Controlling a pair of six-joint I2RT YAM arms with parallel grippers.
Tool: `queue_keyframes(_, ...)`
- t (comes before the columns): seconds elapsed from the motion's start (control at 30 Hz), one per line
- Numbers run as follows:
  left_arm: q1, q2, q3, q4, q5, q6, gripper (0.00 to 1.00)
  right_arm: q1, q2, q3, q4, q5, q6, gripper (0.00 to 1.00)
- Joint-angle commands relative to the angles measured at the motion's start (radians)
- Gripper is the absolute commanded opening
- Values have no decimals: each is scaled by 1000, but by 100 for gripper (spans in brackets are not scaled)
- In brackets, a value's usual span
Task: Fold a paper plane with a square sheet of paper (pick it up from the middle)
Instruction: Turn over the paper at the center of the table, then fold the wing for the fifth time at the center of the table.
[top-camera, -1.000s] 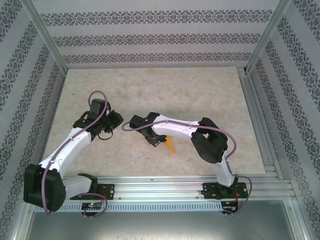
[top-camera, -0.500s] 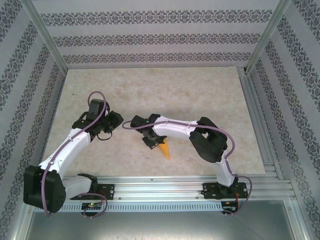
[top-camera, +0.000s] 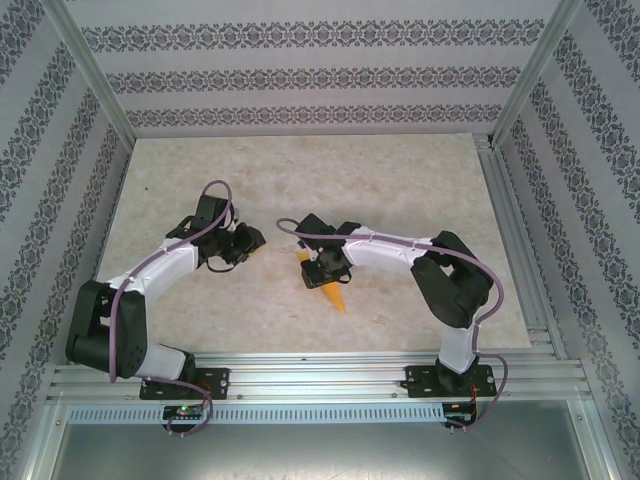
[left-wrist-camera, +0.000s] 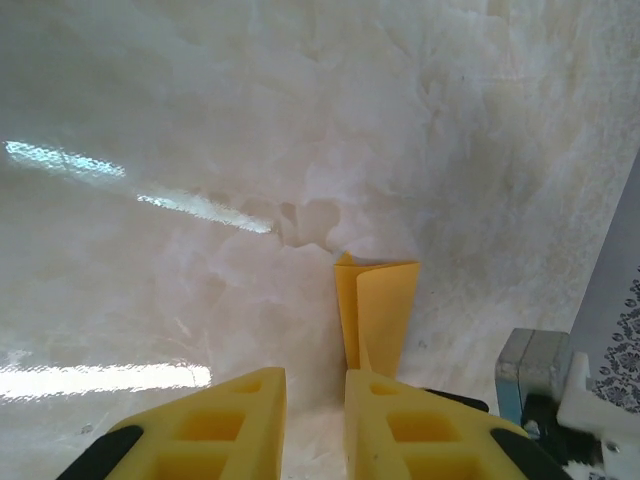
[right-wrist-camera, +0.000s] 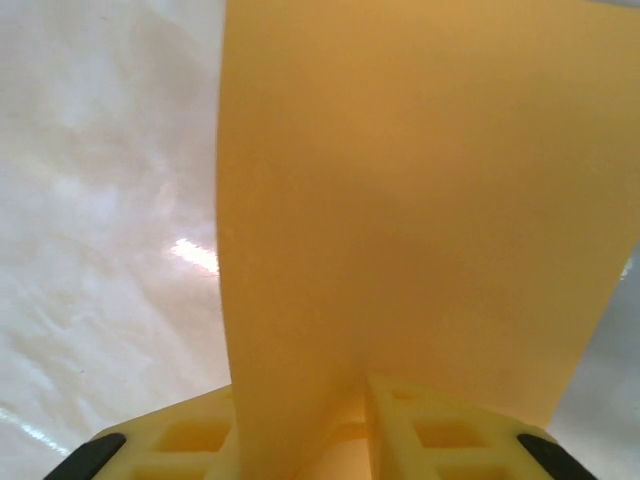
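The orange paper (top-camera: 335, 298) is folded into a narrow pointed paper plane, its tip aimed at the near edge in the top external view. My right gripper (top-camera: 325, 272) sits over its middle. In the right wrist view the paper (right-wrist-camera: 420, 200) rises between the yellow fingers of that gripper (right-wrist-camera: 305, 388), whose jaws stand apart, so it is open around it. My left gripper (top-camera: 250, 243) is a short way to the left. Its fingers (left-wrist-camera: 315, 375) are narrowly open with nothing between them, and the creased paper (left-wrist-camera: 378, 310) stands just beyond the right fingertip.
Pale marbled tabletop (top-camera: 300, 180) stretches behind both arms. Patterned walls and aluminium posts (top-camera: 95, 75) enclose the sides and back. A slotted metal rail (top-camera: 320, 365) runs along the near edge. A grey and black piece of the right arm (left-wrist-camera: 540, 385) shows close at the lower right.
The left arm has swung right, bringing its gripper nearer the paper. The right gripper has turned and its jaws have parted around the paper, which has stayed in about the same spot.
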Motion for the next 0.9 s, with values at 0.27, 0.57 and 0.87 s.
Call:
queue_keyframes(0.27,-75,138,79,92,89,-4,24,20,-85,-77,46,34,-29,27)
queue_keyframes(0.57,-138,282,118,195,143,-112,34,19,-105,-155,180,0,-36,14)
queue_keyframes(0.87,-200,374,145,256,175,-196,44,22,-102,-173,210,-1,-46,13)
